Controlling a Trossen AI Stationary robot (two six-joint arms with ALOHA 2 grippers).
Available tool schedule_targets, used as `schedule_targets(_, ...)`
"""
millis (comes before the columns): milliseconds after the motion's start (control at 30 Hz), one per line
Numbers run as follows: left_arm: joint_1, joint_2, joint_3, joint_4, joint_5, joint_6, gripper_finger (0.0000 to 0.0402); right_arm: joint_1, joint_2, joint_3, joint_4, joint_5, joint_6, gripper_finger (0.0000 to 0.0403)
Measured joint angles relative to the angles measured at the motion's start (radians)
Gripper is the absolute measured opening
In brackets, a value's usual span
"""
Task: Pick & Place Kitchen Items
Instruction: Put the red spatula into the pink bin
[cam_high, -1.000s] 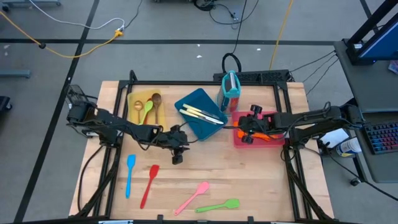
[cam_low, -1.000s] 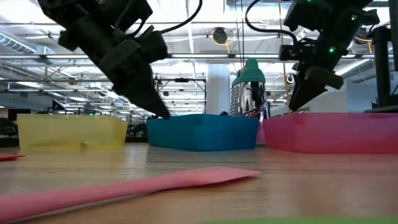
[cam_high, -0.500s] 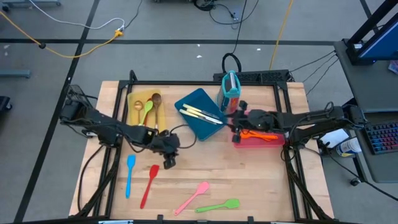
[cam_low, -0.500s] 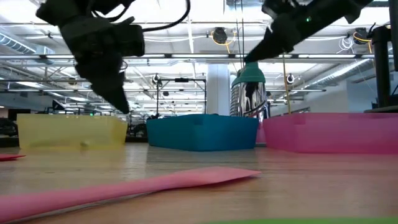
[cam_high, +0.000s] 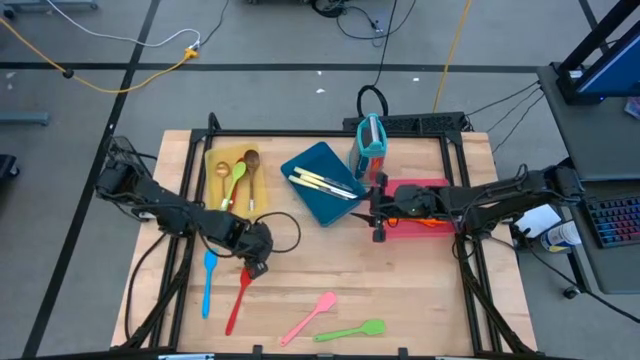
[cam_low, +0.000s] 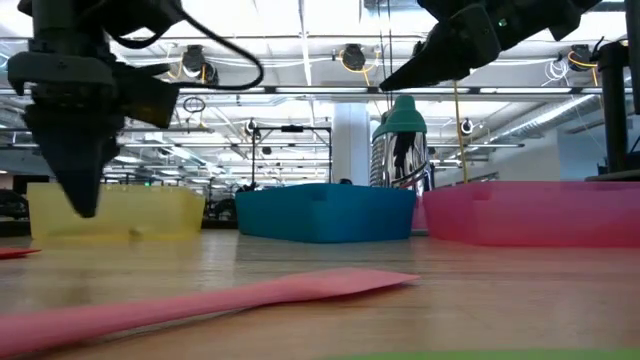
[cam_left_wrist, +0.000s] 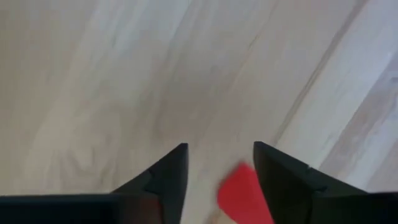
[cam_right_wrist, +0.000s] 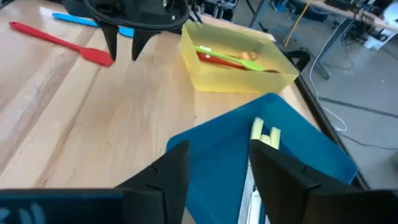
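Note:
My left gripper (cam_left_wrist: 221, 149) hangs open, pointing down, just above the head of the red spatula (cam_left_wrist: 241, 198), which lies flat on the wood (cam_high: 240, 292). A blue spatula (cam_high: 208, 280), a pink one (cam_high: 310, 317) and a green one (cam_high: 352, 329) also lie on the table. My right gripper (cam_right_wrist: 217, 146) is open and nearly level above the right corner of the blue tray (cam_high: 322, 183), facing the cream-handled knives (cam_right_wrist: 264, 134) lying in it. An orange utensil (cam_high: 418, 214) lies in the red tray.
The yellow tray (cam_high: 215, 160) holds a green spoon (cam_high: 235, 178) and wooden spoons. The red tray (cam_high: 440, 190) sits right of the blue one, and the upright teal holder (cam_high: 370, 145) stands behind them. Bare wood lies between the trays and the spatulas.
My left gripper moved from beside the blue tray toward the table's left and near edge, and now stands over the red spatula's head. My right gripper rose out of the red tray, tipped toward level and shifted left to the blue tray's corner.

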Motion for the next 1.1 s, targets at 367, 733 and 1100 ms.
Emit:
schedule_targets(367, -0.175, 0.007, -0.011, -0.022, -0.042, -0.427, 0.0226, 0.001, 0.037, -0.042, 0.046, -0.001, 0.082, 0.0207)
schedule_targets(733, -0.274, 0.118, -0.008, -0.005, -0.092, -0.558, 0.0216, 0.026, 0.037, -0.168, 0.346, -0.033, 0.082, 0.0203)
schedule_targets(1100, -0.274, 0.156, -0.007, -0.011, -0.080, -0.661, 0.0216, 0.070, 0.037, -0.189, 0.445, -0.078, 0.083, 0.0200)
